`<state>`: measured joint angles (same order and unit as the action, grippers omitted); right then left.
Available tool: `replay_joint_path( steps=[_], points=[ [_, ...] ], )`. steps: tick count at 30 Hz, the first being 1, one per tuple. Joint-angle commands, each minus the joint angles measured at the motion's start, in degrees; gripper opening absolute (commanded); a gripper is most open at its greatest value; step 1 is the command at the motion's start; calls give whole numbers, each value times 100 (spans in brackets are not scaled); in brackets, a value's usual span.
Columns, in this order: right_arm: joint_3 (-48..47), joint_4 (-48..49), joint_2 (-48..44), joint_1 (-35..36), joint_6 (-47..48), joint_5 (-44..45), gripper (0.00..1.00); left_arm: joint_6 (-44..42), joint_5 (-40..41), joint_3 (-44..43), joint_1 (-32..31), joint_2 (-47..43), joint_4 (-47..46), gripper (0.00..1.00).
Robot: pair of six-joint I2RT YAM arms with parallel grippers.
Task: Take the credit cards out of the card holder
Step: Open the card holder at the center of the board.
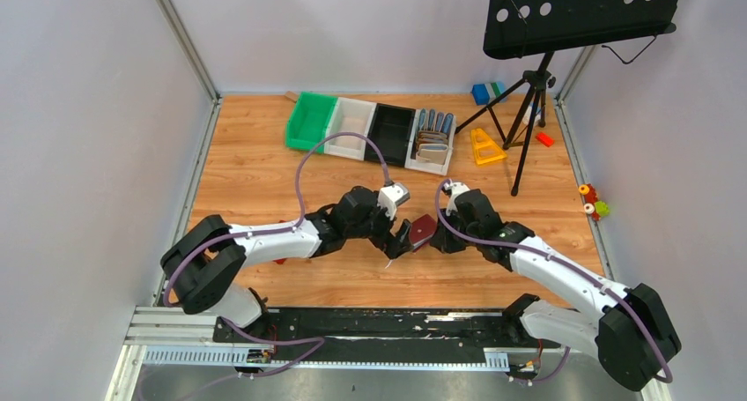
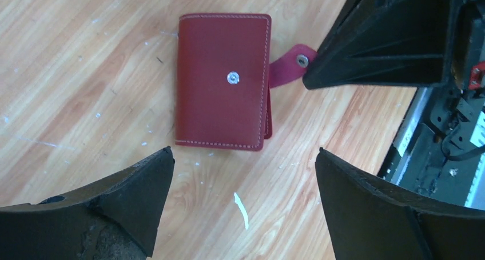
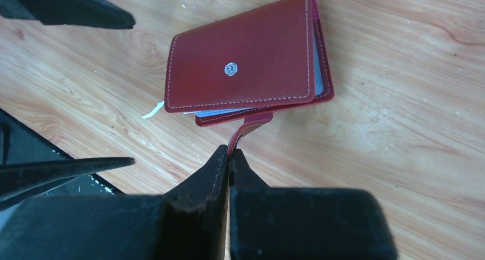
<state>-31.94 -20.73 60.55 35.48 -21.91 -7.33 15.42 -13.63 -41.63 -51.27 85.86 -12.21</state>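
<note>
On the wooden table [image 1: 264, 154] the closed maroon card holder [image 2: 223, 80] lies flat just ahead of the wide-open left gripper [image 2: 243, 157], its long axis pointing away from it. The right gripper [image 3: 230, 154], nearer, pinches the snap tab [image 3: 251, 123]. Pale edges of the credit cards [image 3: 318, 71] show inside.

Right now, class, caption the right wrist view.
Right claw pinches the snap tab of the maroon leather card holder.
</note>
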Motion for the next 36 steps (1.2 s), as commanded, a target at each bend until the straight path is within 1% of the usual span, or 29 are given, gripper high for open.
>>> replay_joint_path(
  steps=[1, 3, 7, 10, 11, 13, 14, 15, 16, 17, 19, 20, 22, 25, 28, 29, 31, 32, 34, 36],
  points=[
    [-310, 65, -100, -8, 140, -302, 2, -506, 238, -432, 29, 313, 204, 100],
    [-325, 46, -116, -8, 155, -323, 2, -514, 109, -602, 21, 578, 209, 100],
    [-313, 34, -162, -24, 170, -395, 2, -558, 146, -981, 11, 1111, 341, 100],
    [-287, 27, -200, -25, 155, -418, 2, -531, -37, -1284, 12, 1506, 483, 100],
    [-282, 13, -213, -33, 158, -406, 2, -509, -67, -1372, 11, 1610, 563, 98],
    [-266, -11, -229, -52, 156, -358, 1, -466, -150, -1497, 20, 1746, 668, 86],
    [-254, -23, -228, -65, 160, -319, 1, -455, -194, -1521, 24, 1779, 678, 77],
    [-239, -34, -238, -74, 153, -287, 1, -423, -259, -1519, 46, 1777, 654, 65],
    [-220, -29, -237, -90, 162, -267, 1, -373, -355, -1479, 84, 1753, 596, 50],
    [-181, -28, -223, -98, 168, -244, 1, -256, -524, -1387, 146, 1696, 478, 39],
    [-120, -27, -190, -148, 152, -208, 1, -25, -819, -1162, 307, 1570, 186, 21],
    [-79, -27, -181, -191, 126, -179, 1, 97, -934, -1046, 390, 1498, 35, 15],
    [15, 0, -180, -268, 91, -105, 2, 254, -1052, -821, 513, 1341, -156, 11],
    [150, 17, -238, -429, 35, 56, 5, 404, -1138, -615, 576, 1176, -208, 11],
    [220, 17, -240, -600, -22, 143, 15, 751, -1251, -495, 648, 1156, -181, 12],
    [227, 23, -231, -644, -30, 141, 22, 913, -1305, -447, 668, 1176, -214, 12],
    [255, 85, -214, -724, -73, 41, 44, 1358, -1371, -271, 694, 1193, -412, 13],
    [291, 184, -211, -745, -113, -97, 54, 1600, -1404, -141, 697, 1188, -636, 14],
    [465, 499, -256, -757, -301, -453, 70, 2115, -1451, 195, 697, 1171, -1201, 14],
    [647, 840, -356, -762, -572, -714, 92, 2719, -1409, 557, 697, 1149, -1750, 14]
  ],
)
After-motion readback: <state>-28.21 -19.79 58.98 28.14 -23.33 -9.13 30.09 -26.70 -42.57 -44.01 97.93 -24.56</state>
